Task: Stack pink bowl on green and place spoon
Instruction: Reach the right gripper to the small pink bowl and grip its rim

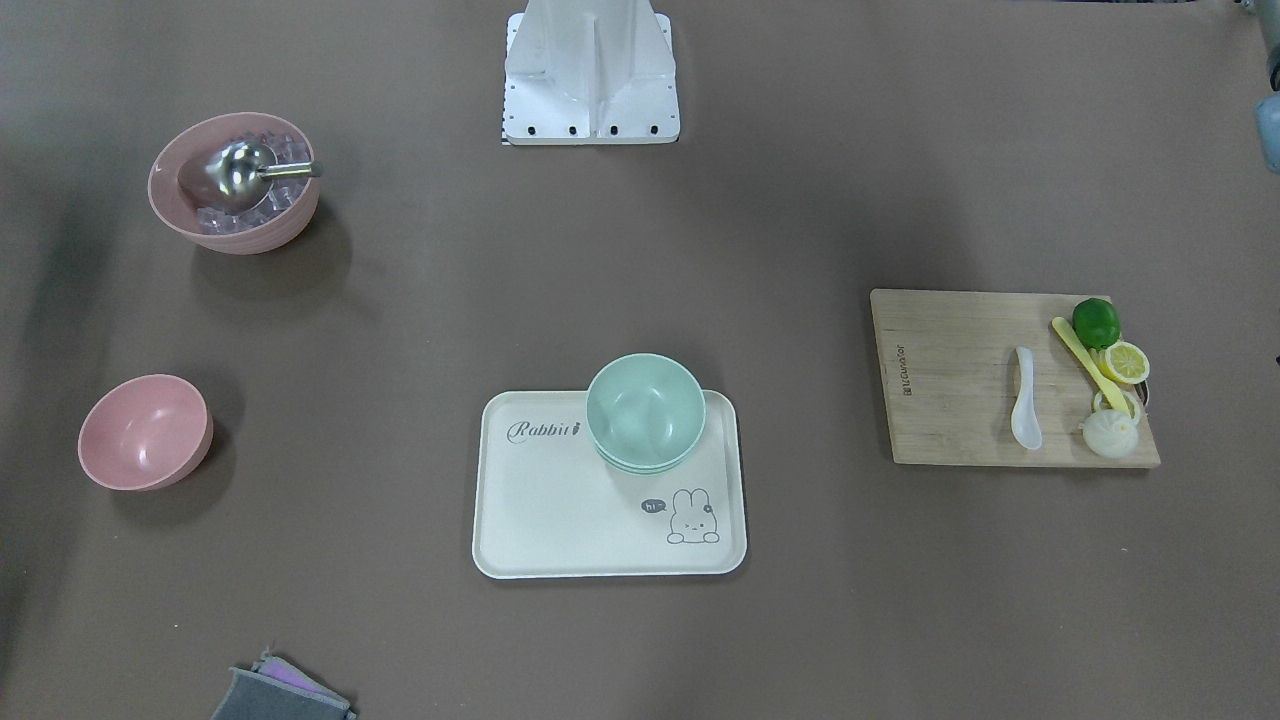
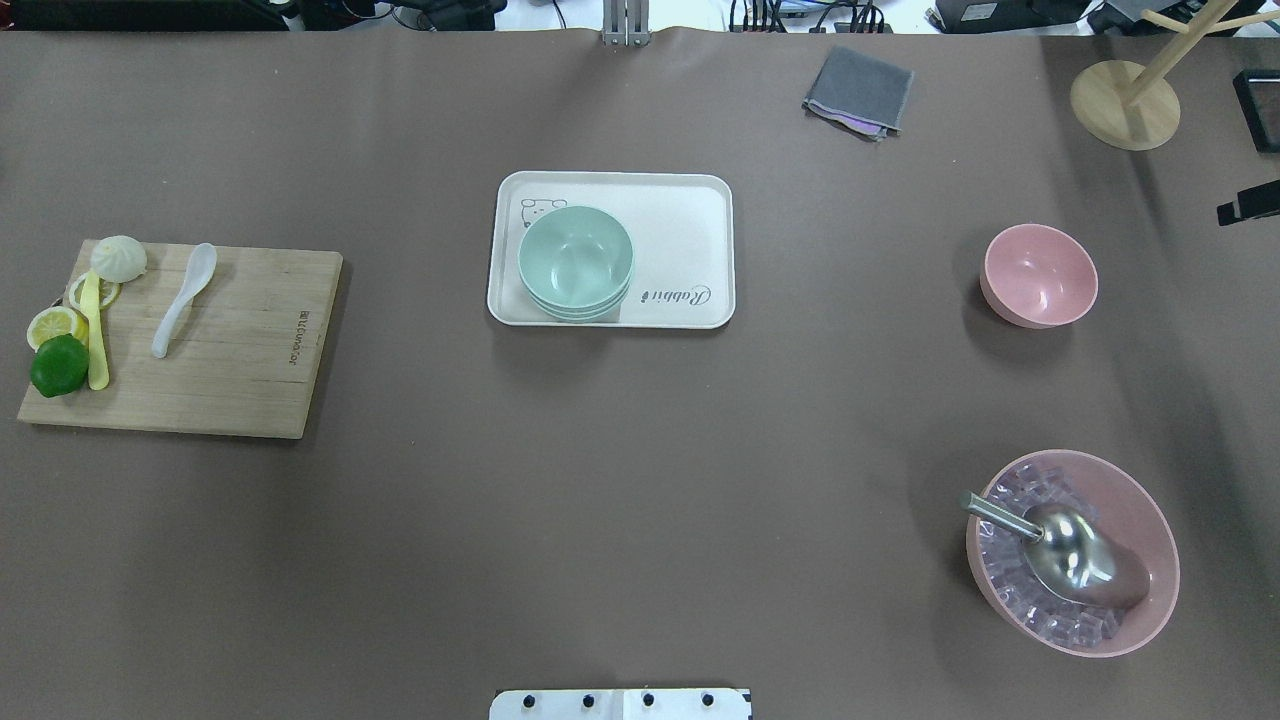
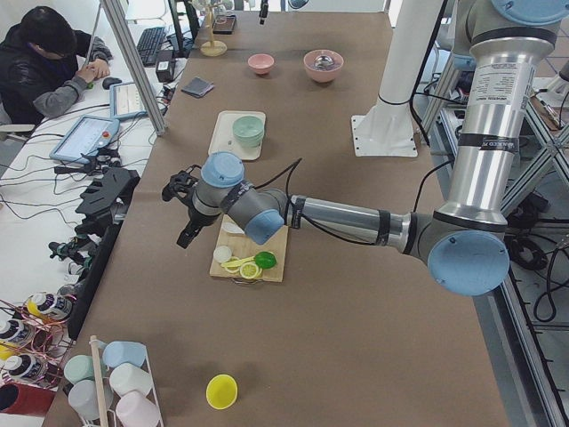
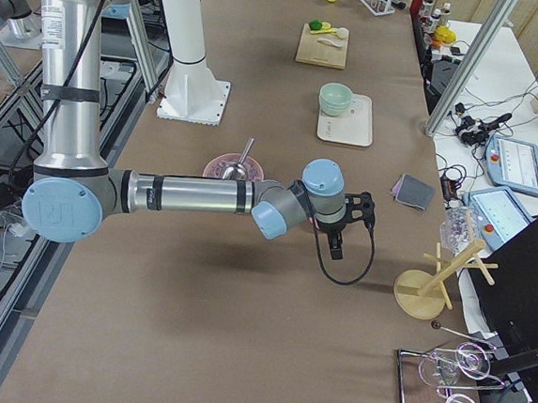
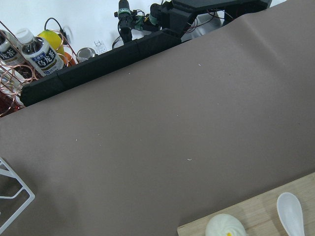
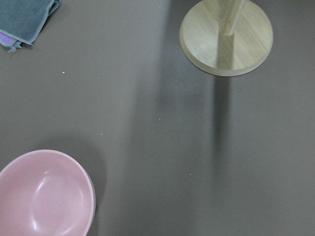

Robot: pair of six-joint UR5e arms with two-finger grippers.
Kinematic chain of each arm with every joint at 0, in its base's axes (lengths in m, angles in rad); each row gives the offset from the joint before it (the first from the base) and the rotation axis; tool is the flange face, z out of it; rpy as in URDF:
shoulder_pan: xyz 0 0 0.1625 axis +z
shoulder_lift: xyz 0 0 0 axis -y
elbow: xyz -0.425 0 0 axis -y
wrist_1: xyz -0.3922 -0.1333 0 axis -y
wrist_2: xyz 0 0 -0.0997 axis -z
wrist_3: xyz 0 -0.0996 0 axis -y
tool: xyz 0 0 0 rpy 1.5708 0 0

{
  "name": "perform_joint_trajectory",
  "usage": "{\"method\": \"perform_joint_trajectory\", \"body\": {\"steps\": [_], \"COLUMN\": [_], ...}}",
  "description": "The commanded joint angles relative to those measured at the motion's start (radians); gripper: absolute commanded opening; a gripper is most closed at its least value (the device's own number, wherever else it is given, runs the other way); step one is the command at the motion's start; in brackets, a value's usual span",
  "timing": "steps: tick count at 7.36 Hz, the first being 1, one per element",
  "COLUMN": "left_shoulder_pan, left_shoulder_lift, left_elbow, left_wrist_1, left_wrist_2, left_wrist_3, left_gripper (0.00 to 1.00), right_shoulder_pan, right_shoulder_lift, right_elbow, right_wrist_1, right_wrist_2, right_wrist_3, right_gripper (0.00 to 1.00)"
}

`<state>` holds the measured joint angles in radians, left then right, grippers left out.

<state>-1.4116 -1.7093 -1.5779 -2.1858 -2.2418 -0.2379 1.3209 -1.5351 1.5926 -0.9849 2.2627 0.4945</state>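
- Pink bowl (image 6: 44, 194) sits empty and upright on the bare table under the right wrist camera, well apart from the tray (image 2: 690, 215)
- Green bowls (image 2: 576, 262) are nested on one end of that tray
- Spoon (image 2: 183, 298) lies on the board (image 2: 250, 340), near a bun (image 2: 119, 257) and a lime (image 2: 58, 364)
- Right claw (image 4: 333, 245) hangs near the pink bowl, and left claw (image 3: 186, 233) hangs by the board; both stand wide open
- Ice bowl (image 2: 1150, 520) holds a scoop (image 2: 1070, 555)

We see bright, even light and sharp focus in all views, with soft shadows beside the pink bowl (image 2: 1040, 275) and small glints on the metal scoop (image 2: 1085, 565).
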Motion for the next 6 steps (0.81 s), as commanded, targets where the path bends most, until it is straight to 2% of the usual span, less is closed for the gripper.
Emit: {"method": "perform_joint_trajectory", "body": {"steps": [1,2,3,4,6], "left_shoulder_pan": [0.04,0.045,0.046,0.048,0.048], "left_shoulder_lift": [-0.035,-0.033,-0.03,-0.027,-0.027], "left_elbow": [0.028,0.033,0.036,0.036,0.035], "left_wrist_1": [0.0,-0.003,-0.002,-0.003,-0.005], "left_wrist_2": [0.004,0.001,0.001,0.001,0.001], "left_wrist_3": [-0.02,-0.023,-0.024,-0.023,-0.023], "left_gripper": [0.98,0.98,0.98,0.98,0.98], "right_shoulder_pan": [-0.055,-0.113,-0.17,-0.233,-0.299], "right_shoulder_lift": [0.009,0.009,0.009,-0.002,-0.005], "right_elbow": [-0.003,-0.003,-0.017,-0.042,-0.13], "right_wrist_1": [0.009,0.017,0.096,0.2,0.357], "right_wrist_2": [-0.02,-0.067,-0.104,-0.136,-0.192], "right_wrist_3": [0.036,0.095,0.204,0.331,0.4], "right_gripper": [1.0,1.0,0.99,0.95,0.83]}}
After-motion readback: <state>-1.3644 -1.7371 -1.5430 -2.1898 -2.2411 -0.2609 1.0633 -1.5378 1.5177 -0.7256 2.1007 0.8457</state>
